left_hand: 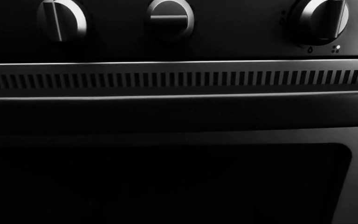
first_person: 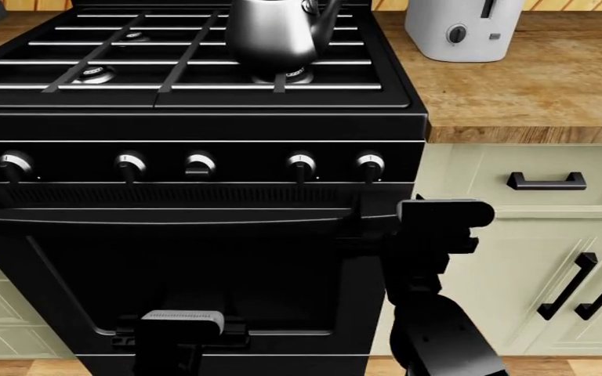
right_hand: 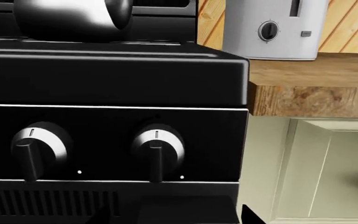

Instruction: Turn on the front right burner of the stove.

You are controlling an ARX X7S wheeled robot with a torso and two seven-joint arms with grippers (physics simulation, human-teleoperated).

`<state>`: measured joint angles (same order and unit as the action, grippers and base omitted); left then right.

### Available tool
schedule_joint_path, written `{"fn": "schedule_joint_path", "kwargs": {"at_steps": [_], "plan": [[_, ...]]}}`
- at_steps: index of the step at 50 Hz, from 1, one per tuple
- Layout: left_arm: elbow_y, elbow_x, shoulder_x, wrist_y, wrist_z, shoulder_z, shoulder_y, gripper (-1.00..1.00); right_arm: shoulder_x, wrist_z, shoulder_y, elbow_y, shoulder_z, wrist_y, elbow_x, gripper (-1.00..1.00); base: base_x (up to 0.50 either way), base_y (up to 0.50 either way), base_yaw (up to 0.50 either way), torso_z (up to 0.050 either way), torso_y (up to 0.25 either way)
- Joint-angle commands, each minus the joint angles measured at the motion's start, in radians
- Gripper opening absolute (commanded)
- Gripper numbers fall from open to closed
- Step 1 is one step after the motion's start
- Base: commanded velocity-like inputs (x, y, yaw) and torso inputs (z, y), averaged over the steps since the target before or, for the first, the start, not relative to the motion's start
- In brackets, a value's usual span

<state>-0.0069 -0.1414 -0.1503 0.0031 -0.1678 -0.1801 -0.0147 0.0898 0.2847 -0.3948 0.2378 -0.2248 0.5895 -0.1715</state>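
Observation:
The stove [first_person: 191, 125] is glossy black, with bar grates and a row of silver-faced knobs. A steel kettle [first_person: 273, 31] stands on the front right burner [first_person: 295, 75], which shows only as a bit of silvery ring under it. My right gripper [first_person: 385, 225] is at the right end of the oven handle, just below the rightmost knob [first_person: 369, 165]. The right wrist view shows that knob [right_hand: 158, 148] and its neighbour [right_hand: 38, 150] close up, with pointers up. My left gripper [first_person: 181, 325] hangs low before the oven door. Neither gripper's jaws show clearly.
A white toaster [first_person: 458, 27] stands on the wooden counter [first_person: 531, 86] right of the stove. Cream cabinets with black handles [first_person: 547, 182] are below it. The left wrist view shows three knobs [left_hand: 169, 18], the vent strip [left_hand: 166, 79] and the oven window [left_hand: 166, 182].

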Motion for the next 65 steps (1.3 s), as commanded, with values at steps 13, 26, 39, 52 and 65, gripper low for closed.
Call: {"fn": "schedule_joint_path", "kwargs": {"at_steps": [13, 26, 39, 52, 65], "plan": [[-0.006, -0.007, -0.012, -0.006, -0.017, -0.017, -0.007, 1.0, -0.018, -0.008, -0.215, -0.268, -0.027, -0.065, -0.03, 1.0, 0.0, 0.0, 0.0, 0.0, 0.0], [-0.006, -0.012, -0.019, -0.006, -0.023, -0.026, -0.007, 1.0, -0.025, -0.012, -0.232, -0.367, -0.042, -0.122, -0.049, 1.0, 0.0, 0.0, 0.0, 0.0, 0.0], [-0.006, -0.017, -0.025, -0.004, -0.03, -0.033, -0.009, 1.0, -0.018, -0.002, -0.227, -0.388, -0.063, -0.128, -0.07, 1.0, 0.0, 0.0, 0.0, 0.0, 0.0], [-0.009, -0.018, -0.03, -0.003, -0.039, -0.042, -0.011, 1.0, -0.005, 0.014, -0.224, -0.359, -0.082, -0.12, -0.086, 1.0, 0.0, 0.0, 0.0, 0.0, 0.0], [-0.01, -0.022, -0.035, -0.004, -0.046, -0.049, -0.013, 1.0, 0.003, 0.01, -0.241, -0.41, -0.097, -0.158, -0.092, -1.0, 0.0, 0.0, 0.0, 0.0, 0.0]]}}
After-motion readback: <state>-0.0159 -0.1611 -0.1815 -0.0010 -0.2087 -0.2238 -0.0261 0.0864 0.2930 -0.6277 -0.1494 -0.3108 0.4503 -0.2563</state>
